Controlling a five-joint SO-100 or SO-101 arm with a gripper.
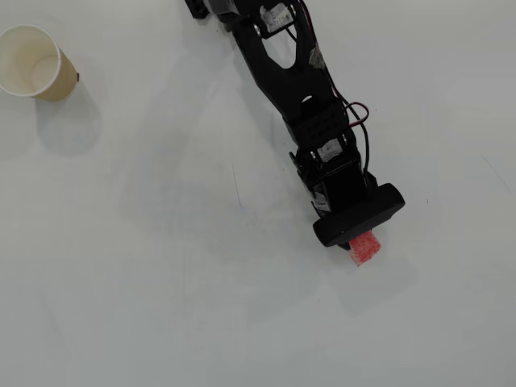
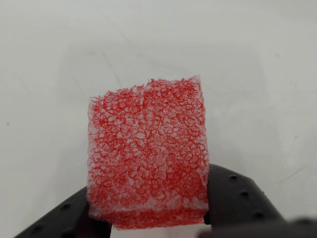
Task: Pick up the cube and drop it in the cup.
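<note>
1. Nearest, in the wrist view, the tool [image 2: 148, 210] fills the bottom edge of the frame: two dark fingers [image 2: 237, 196] press against the left and right sides of the cube [image 2: 147, 153], so the tool is clamped on it. The cube is red and sponge-like, a little taller than wide in this view, and it rises from between the fingers to the middle of the frame.

2. Behind the cube in the wrist view lies only the pale table [image 2: 49, 59]. Whether the cube rests on it or is lifted clear cannot be told.

3. In the overhead view the tool [image 1: 363, 242] sits at lower right of centre, at the end of the black arm [image 1: 290, 72] that runs down from the top centre. The cube [image 1: 365, 247] peeks out as a small red patch just below the arm's wrist.

4. Farthest away, the cup [image 1: 32, 63] is at the far upper left of the overhead frame, its mouth open and its white inside empty. It lies well apart from the cube.

5. The coming move likely turns on this: the cup lies up and to the left of the tool across bare table [image 1: 161, 242], so the carry should sweep that way.
</note>
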